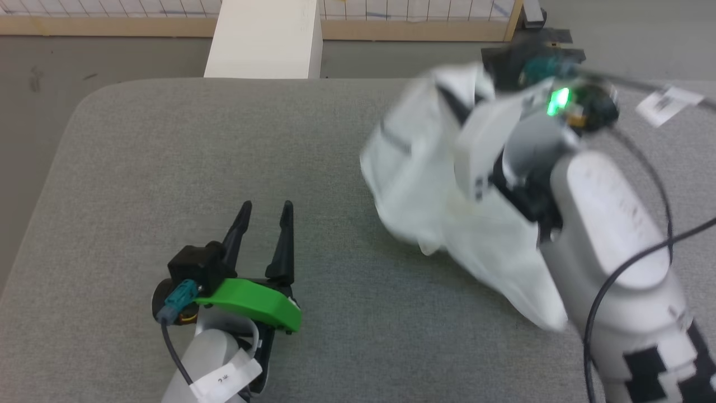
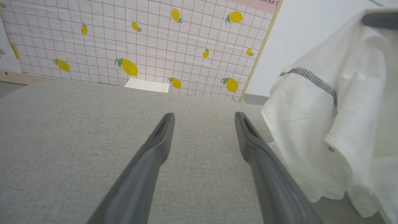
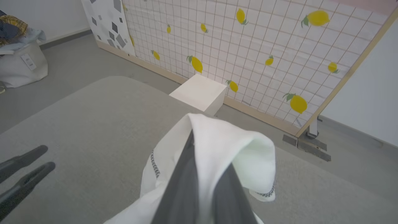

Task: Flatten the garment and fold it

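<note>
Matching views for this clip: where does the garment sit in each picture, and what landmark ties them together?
Head view: garment right of centre, blurred.
Left wrist view: right edge, hanging.
Right wrist view: bottom centre, bunched.
Shared landmark: white box past the table's far edge.

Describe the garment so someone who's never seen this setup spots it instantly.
On the big grey padded table, look at the right side, where the right pincer is shut on a bunch of white cloth. That hanging cloth is the garment: soft, crumpled and edged with dark zigzag stitching, unlike the hard white box beyond the table's far edge.
</note>
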